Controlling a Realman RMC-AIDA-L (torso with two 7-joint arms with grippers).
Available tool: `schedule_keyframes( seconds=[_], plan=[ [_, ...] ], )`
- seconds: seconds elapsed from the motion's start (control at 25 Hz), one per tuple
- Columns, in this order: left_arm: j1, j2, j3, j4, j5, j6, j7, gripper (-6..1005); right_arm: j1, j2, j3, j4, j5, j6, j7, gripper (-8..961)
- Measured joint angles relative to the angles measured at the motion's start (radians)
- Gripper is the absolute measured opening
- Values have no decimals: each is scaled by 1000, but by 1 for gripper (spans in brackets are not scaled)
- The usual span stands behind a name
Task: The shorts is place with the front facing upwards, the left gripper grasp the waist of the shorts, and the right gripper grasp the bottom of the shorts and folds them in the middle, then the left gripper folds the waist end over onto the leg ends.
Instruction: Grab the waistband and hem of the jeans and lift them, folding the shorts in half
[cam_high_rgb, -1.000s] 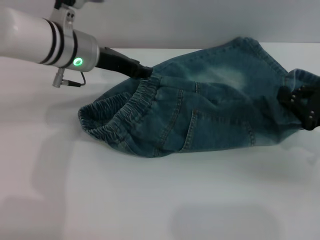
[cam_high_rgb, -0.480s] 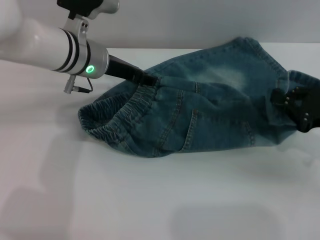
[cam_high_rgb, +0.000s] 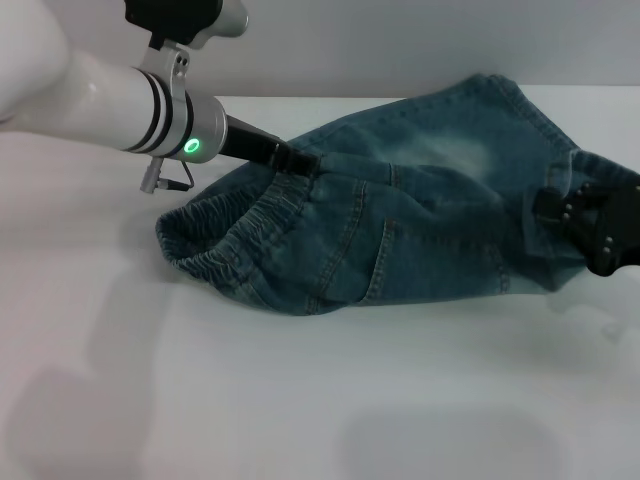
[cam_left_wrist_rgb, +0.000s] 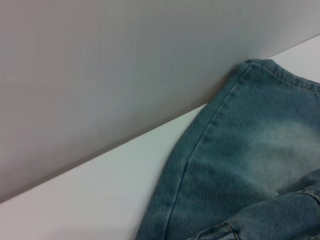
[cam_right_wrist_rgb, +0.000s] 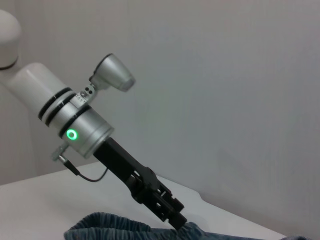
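- The shorts (cam_high_rgb: 400, 220) lie on the white table (cam_high_rgb: 300, 400), already doubled lengthwise, waist toward the left.
- The left gripper (cam_high_rgb: 290, 158) is part open at the far waist edge, probably ready to carry it over.
- The right gripper (cam_high_rgb: 575, 215) pins the leg ends (cam_high_rgb: 560, 200), seemingly as an anchor.

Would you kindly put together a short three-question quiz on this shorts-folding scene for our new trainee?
1. True or false: the left pincer is at the elastic waist of the shorts.
2. Multiple choice: the right pincer is at (A) the waist end, (B) the leg end, (C) the bare table, away from the cloth.
3. Fill in: the light on the left arm's silver wrist glows ____.

Key:
1. True; its tip meets the far edge of the gathered waistband.
2. B; it sits at the hem side, on the robot's right.
3. Green.
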Motion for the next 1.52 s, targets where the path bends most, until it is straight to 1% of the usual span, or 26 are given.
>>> schedule_keyframes(
  seconds=[0.2, 0.24, 0.48, 0.92, 1.12, 1.52],
  plan=[
    [-8, -1, 48, -41, -32, -53, -6, 615, -3, 0, 0, 2, 0, -16, -1, 82],
    [-8, -1, 48, -41, -32, -53, -6, 615, -4, 0, 0, 2, 0, -19, -1, 82],
    [-6, -1, 118, -49, -46, -122, -48, 615, -8, 0, 2, 2, 0, -46, -2, 84],
    [-10, -1, 121, -96, -45, -126, -51, 614, -21, 0, 9, -8, 0, -117, -2, 88],
    [-11, -2, 121, -113, -45, -127, -52, 613, -24, 0, 11, -8, 1, -118, -3, 90],
    [-17, -2, 121, -106, -59, -111, -52, 613, -23, 0, 13, -6, 2, -108, -10, 93]
  ],
)
